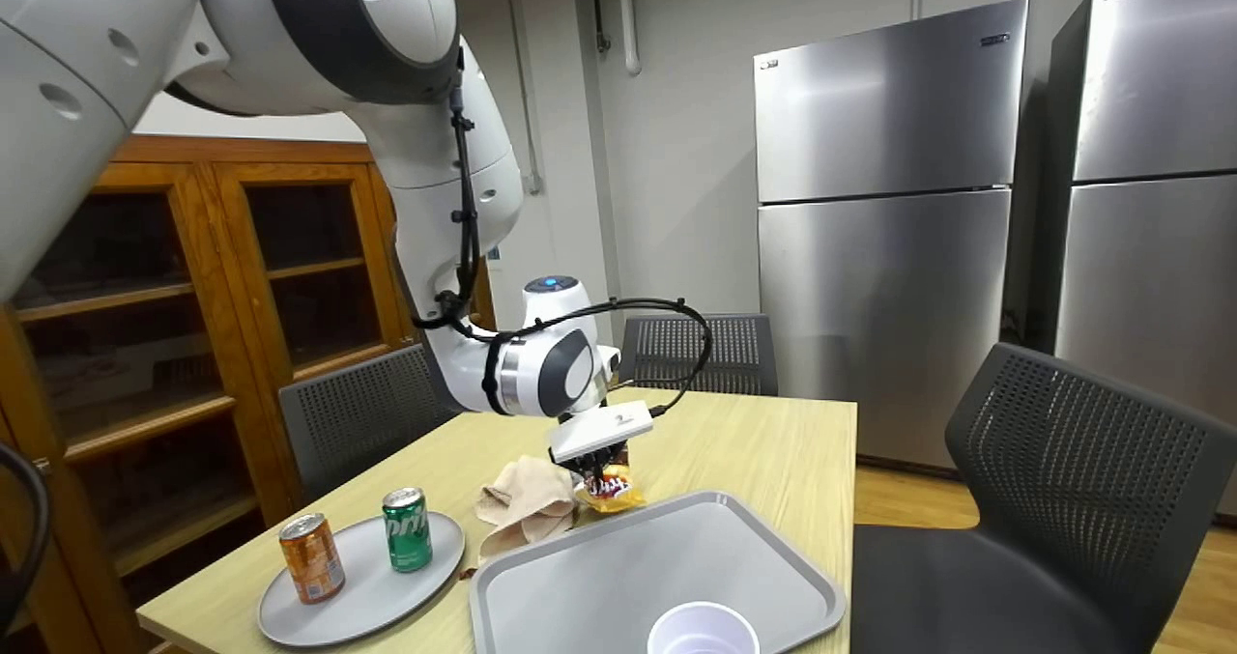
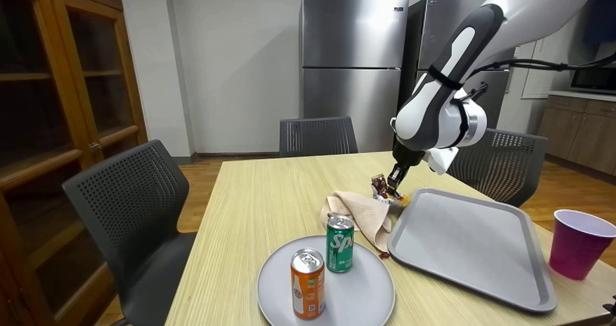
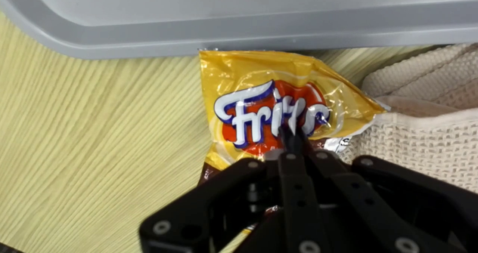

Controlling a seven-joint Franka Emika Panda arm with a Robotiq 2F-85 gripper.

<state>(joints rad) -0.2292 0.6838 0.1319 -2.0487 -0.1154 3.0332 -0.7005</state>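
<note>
A yellow and brown Fritos bag (image 3: pixel 254 70) lies on the table in the wrist view, its front facing up. It also shows in both exterior views (image 1: pixel 618 497) (image 2: pixel 403 199). My gripper (image 3: pixel 293 139) points down at the bag's middle, its fingertips close together with a fold of the bag pinched between them. The gripper also shows in both exterior views (image 1: pixel 599 475) (image 2: pixel 392 190). The bag's lower part is hidden behind the fingers. The bag's upper edge is beside the grey tray (image 3: pixel 261 30). A beige cloth (image 3: pixel 429 144) lies against its right side.
In both exterior views, a round grey plate (image 1: pixel 387 601) (image 2: pixel 356 297) holds an orange can (image 1: pixel 312 559) (image 2: pixel 308 285) and a green Sprite can (image 1: pixel 407 530) (image 2: pixel 340 244). A purple cup (image 2: pixel 577 249) stands beside the tray. Dark chairs (image 1: pixel 1082 470) (image 2: pixel 130 210) surround the table.
</note>
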